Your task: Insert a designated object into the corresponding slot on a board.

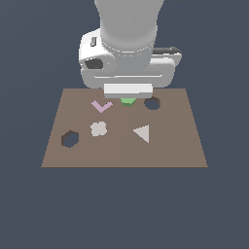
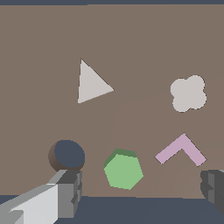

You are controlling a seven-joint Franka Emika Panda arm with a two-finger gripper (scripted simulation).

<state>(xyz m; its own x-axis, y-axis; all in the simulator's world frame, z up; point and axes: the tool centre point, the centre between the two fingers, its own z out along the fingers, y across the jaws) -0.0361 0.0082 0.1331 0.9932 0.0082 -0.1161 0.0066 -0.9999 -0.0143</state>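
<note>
The small green hexagonal block (image 2: 124, 169) lies on the brown board (image 1: 121, 151) near its far edge, between the pink V-shaped piece (image 1: 101, 105) and the dark round hole (image 1: 152, 103). In the exterior view only the block's front edge (image 1: 128, 102) shows under the hand. My gripper (image 2: 142, 187) is open and hangs over the block, with one grey finger (image 2: 68, 192) on each side, wide apart and not touching it. The dark hexagonal slot (image 1: 70, 138) is near the board's edge on the exterior view's left, well away from the block. It is out of the wrist view.
A pale clover-shaped piece (image 1: 98, 129) and a pale grey triangle (image 1: 142, 133) lie in the middle of the board. In the wrist view the round hole (image 2: 66, 155) sits close beside one finger. The arm's body hides the middle of the board's far edge.
</note>
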